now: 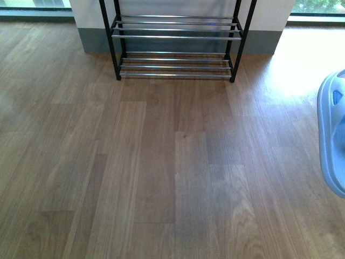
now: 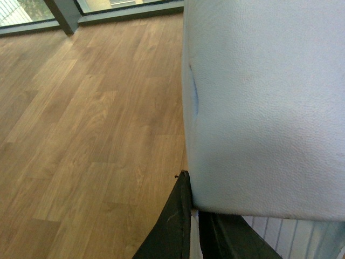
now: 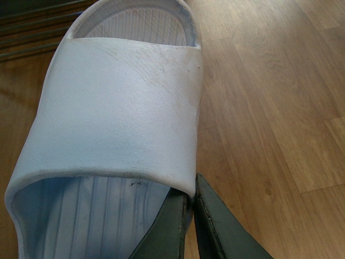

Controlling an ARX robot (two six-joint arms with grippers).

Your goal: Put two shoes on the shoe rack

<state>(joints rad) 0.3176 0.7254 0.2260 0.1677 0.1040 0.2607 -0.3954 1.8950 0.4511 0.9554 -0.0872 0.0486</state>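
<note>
Here, the wooden floor (image 1: 161, 162) fills most of the front view. The shoe rack (image 1: 178, 38) stands at its far end against the wall. One pale blue sandal (image 1: 330, 124) juts in at the right edge, well apart from the rack. The right gripper (image 3: 192, 190) is clamped on this sandal's wide strap edge, one finger under it and one outside. The left gripper (image 2: 193, 208) pinches the strap of a second sandal (image 2: 264, 108) over floorboards near a window frame.
</note>
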